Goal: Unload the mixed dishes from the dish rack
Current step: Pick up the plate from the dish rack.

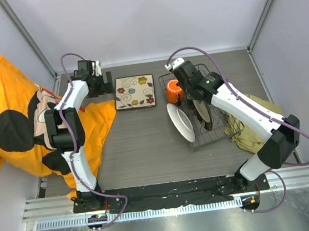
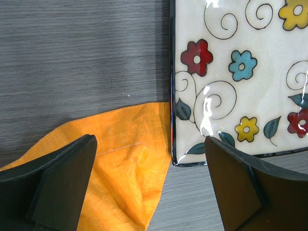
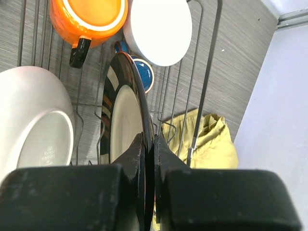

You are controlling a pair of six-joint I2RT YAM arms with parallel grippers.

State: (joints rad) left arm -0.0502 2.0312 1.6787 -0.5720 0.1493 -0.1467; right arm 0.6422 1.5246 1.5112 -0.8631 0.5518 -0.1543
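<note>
The dish rack (image 1: 217,134) stands on the right of the table. In it are an orange mug (image 1: 174,92) (image 3: 89,17), a small dark-blue cup (image 3: 145,75), a white bowl (image 1: 180,122) (image 3: 33,125) and a round dark-rimmed plate (image 1: 206,119) (image 3: 124,115) standing on edge. My right gripper (image 1: 201,106) (image 3: 154,140) is shut on that plate's rim. The square cream plate with flowers (image 1: 135,91) (image 2: 240,72) lies flat on the table left of the rack. My left gripper (image 1: 105,83) (image 2: 151,161) is open beside its left edge, holding nothing.
An orange printed cloth (image 1: 15,114) (image 2: 120,159) covers the left side, its corner lying against the square plate. An olive cloth (image 1: 253,121) (image 3: 207,139) is bunched right of the rack. Another round white dish (image 3: 161,29) sits at the rack's far end.
</note>
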